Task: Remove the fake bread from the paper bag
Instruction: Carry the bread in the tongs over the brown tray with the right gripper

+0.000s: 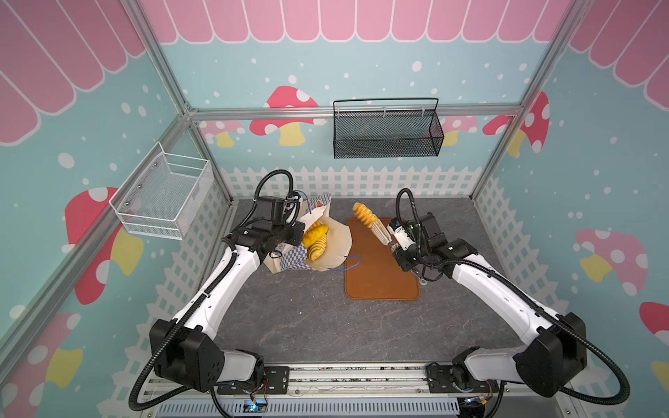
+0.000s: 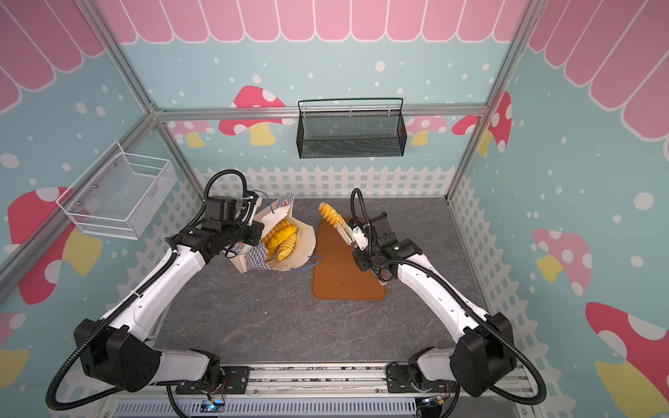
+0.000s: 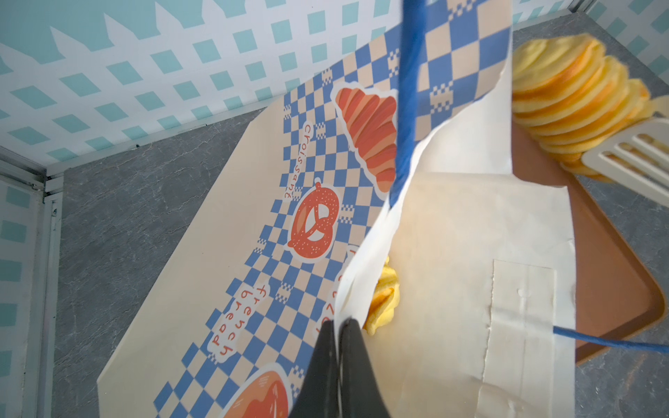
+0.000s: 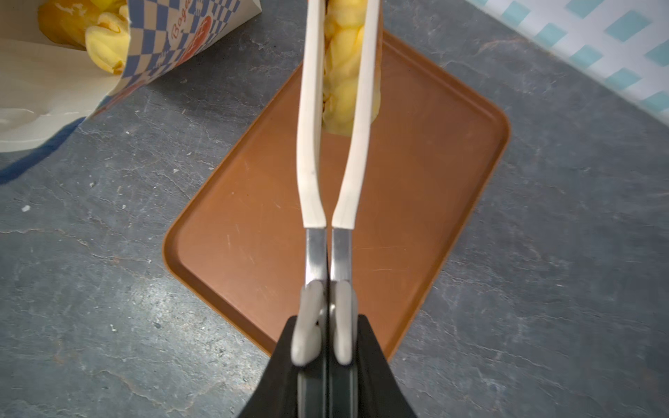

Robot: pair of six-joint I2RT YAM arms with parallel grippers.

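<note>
**Right gripper point(image 4: 328, 325) clamped on tongs point(image 4: 312, 144), ridged loaf point(image 4: 342, 72) aloft**

From the right wrist: black jaws squeezed tight on the tong handles. Cream blades pinching the ridged loaf in the air over the far edge of the brown tray point(image 4: 253, 235). Paper bag point(image 4: 43, 94) on its side to the left, mouth open, remaining pastries point(image 4: 105, 50) showing inside. Best done by drawing the loaf nearward over the tray's bare middle, lowering until it touches, and only then easing the squeeze. Let go from height, likely to roll over the low rim.

From the left wrist: left gripper point(image 3: 338, 325) pressed together on the bag's white rim, just beside a yellow pastry. Blue cord point(image 3: 409, 90) hanging across the lens. Loaf and tong blade off to the right, clear of the bag. Worth holding that pinch, judged to be what props the mouth open for another reach.

In both top views: bag point(image 1: 336, 246) point(image 2: 304, 242) at the far left of the table, just beside the tray's left edge. Loaf point(image 1: 364, 214) point(image 2: 329, 213) raised near the tray's far left corner. At least two pastries in the bag, none set on the tray yet. Early in the job, by the look of it.
</note>
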